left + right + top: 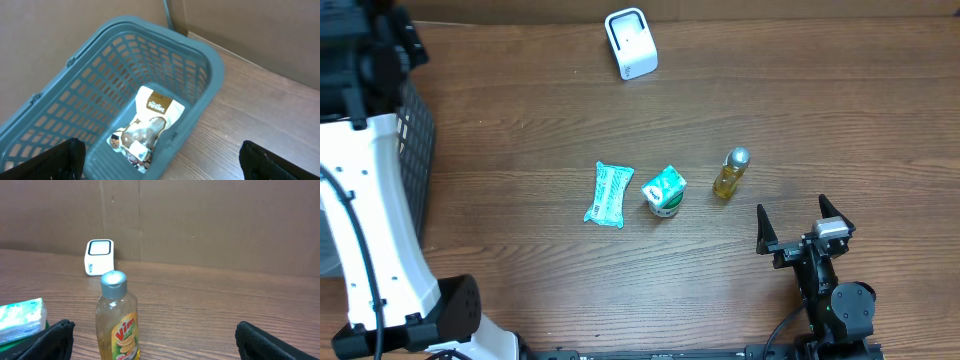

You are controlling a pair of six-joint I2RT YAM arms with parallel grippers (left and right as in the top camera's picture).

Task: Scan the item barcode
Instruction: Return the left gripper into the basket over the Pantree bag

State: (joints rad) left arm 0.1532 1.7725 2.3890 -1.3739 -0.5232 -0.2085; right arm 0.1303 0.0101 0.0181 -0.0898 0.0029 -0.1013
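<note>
1. Find the right gripper (797, 225) at lower right of the overhead view: jaws spread wide, gripping nothing, apart from every item.
2. Confirm in the right wrist view: fingers (55, 340) at the two lower corners, far apart, nothing between them.
3. Find the bottle (730, 173) just right of centre on the table (520, 120), up and left of the right gripper. It stands upright, with a silver cap and yellow contents.
4. In the right wrist view, read the bottle at lower left of centre, label toward the camera.
5. Find the carton (664, 191) left of the bottle, near but not touching.
6. Find the packet (609, 194) left of the carton, lying flat.
7. Find the scanner (631, 43) at top centre, white, well apart from the three items.
8. Find the left gripper (162, 160) in the left wrist view: fingertips at the lower corners, jaws wide apart, gripping nothing.
9. Note the basket (210, 65) filling the left and centre of that view, with a pouch (150, 122) lying on its floor.
10. In the overhead view, locate the basket at the left edge, partly hidden by the left arm (360, 200).
</note>
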